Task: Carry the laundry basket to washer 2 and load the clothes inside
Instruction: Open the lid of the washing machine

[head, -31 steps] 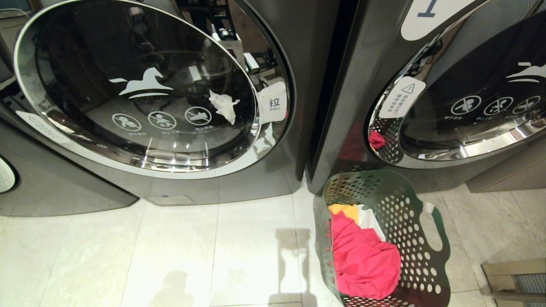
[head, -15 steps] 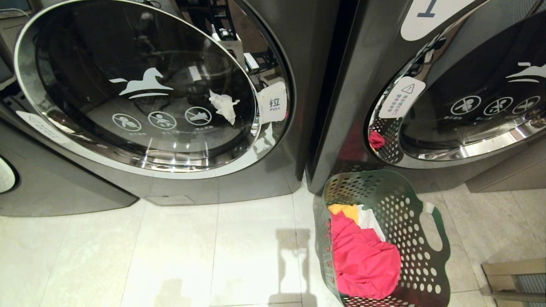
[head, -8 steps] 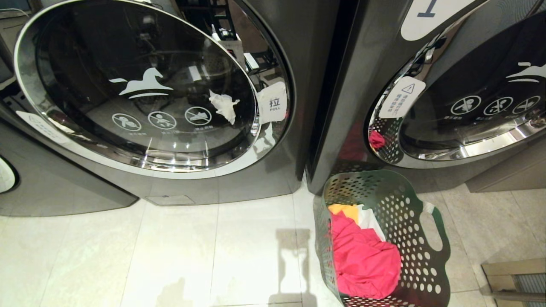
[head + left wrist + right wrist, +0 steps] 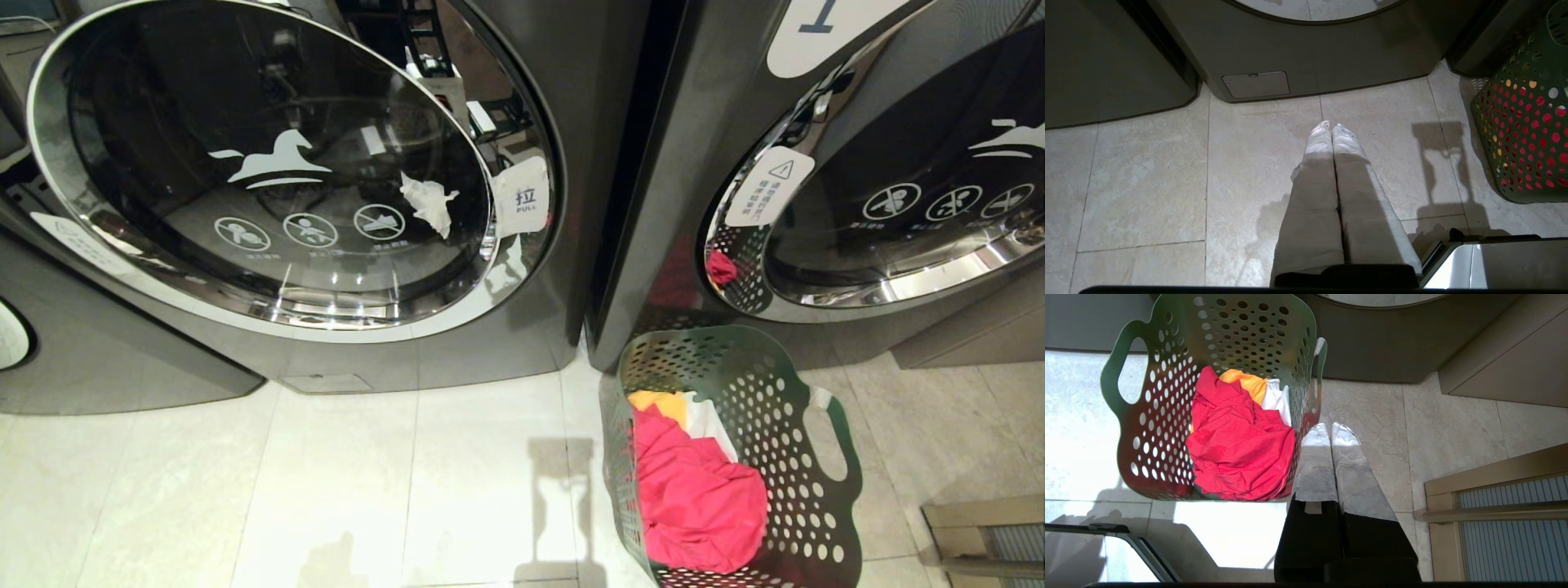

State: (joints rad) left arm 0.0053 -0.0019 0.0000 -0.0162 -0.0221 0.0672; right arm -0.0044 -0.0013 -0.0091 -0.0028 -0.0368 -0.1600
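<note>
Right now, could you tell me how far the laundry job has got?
Early stage. The laundry basket stands on the floor in front of the washer labelled 1, with the clothes inside it. Nothing is in hand: the left gripper and right gripper are shut and empty above the tiles. Left: carrying, opening a door, loading. No label 2 shows.

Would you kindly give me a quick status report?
Both grippers, left and right, shut, empty, over floor. Basket on floor by washer 1, clothes inside. Both washer doors closed.
</note>
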